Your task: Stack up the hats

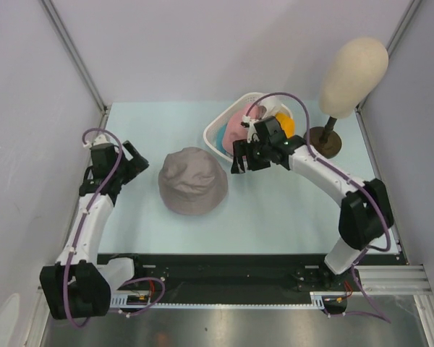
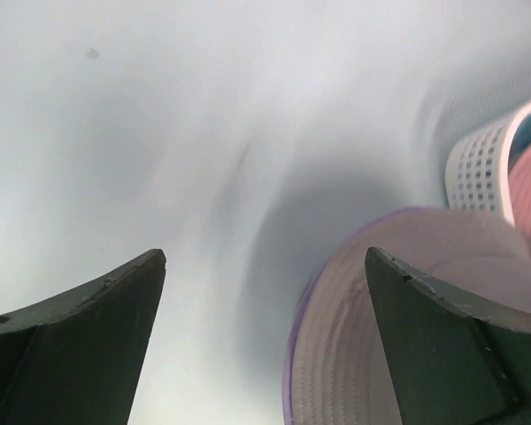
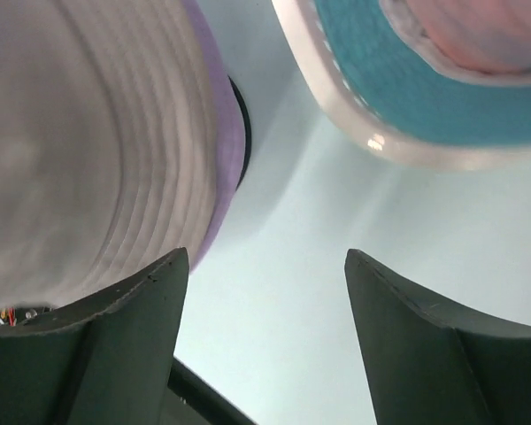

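One pale, smooth bench (image 1: 275, 210), walled on three sides, keeps open room along its front edge. At its centre lies the lavender hat (image 1: 192, 181), soft, round-brimmed, stitched in rings. Behind it, a white perforated basket (image 2: 476, 168) holds the pink hat (image 1: 237, 127), teal hat (image 3: 407, 80) and orange hat (image 1: 286, 124). The left tool (image 1: 137, 165) and right tool (image 1: 237, 163) flank the lavender brim, both spread and empty.

Pale grey-lavender walls (image 1: 202, 50) enclose a light blue table (image 1: 275, 210) — evenly lit, metal posts (image 1: 72, 50) at corners.
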